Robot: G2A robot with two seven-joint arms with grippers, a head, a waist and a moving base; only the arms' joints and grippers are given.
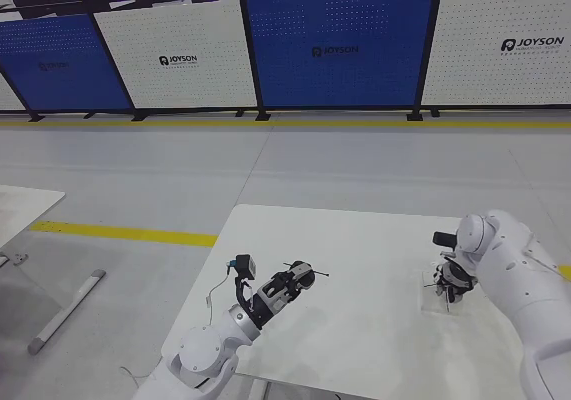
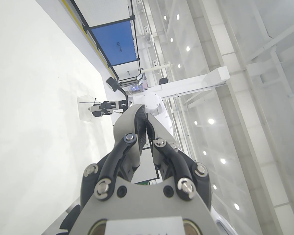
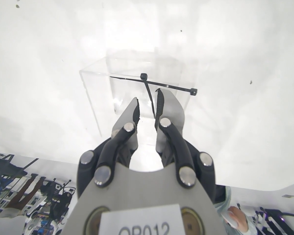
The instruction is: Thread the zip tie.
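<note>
Right gripper (image 3: pixel 148 95) first: its fingers stand parted with nothing clamped. The tie (image 3: pixel 147 89) runs up the gap between them, closer to one pad than the other. Its long axis lies in line with your fingers, with the strap back toward the wrist and the head just past the fingertips, at the clear box (image 3: pixel 98 94). You're straddling the strap, but your fingers are opening, so I'd judge the next move is to back away.

Just beyond that head a second tie (image 3: pixel 171 87) lies crosswise to your fingers, its own head off to one side of the tips. The two meet near the first tie's head — touching or only overlapping, I can't tell.

Farther off, your left gripper (image 2: pixel 145 121) is pressed closed, well apart from the box and aimed toward it across the table (image 1: pixel 365 320). From above, a thin dark line juts from it — what it is, I can't tell. The right arm is plainly the nearer one.
</note>
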